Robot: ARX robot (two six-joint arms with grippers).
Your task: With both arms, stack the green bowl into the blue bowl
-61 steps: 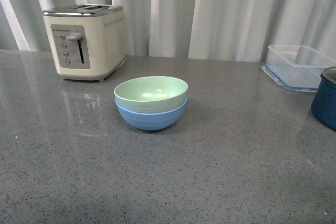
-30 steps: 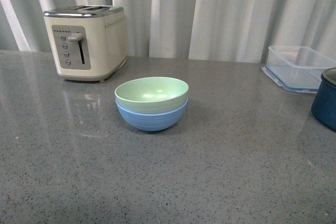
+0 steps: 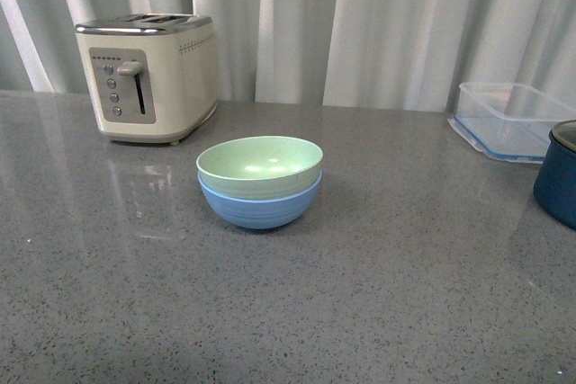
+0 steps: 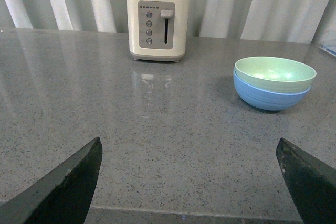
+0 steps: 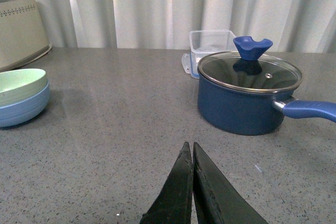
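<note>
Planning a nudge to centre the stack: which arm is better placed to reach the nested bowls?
Probably left. Its gripper is open and faces the pale green bowl nested in the light blue bowl. The right gripper is shut, nearer the navy lidded pot.

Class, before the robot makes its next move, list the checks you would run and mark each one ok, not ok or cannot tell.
1. Green bowl nested in blue bowl: ok.
2. Stack upright on the counter: ok.
3. Left gripper open, holding nothing: ok.
4. Right gripper shut, holding nothing: ok.
5. Both grippers away from the bowls: ok.
6. Pot lid on, apart from the stack: ok.
</note>
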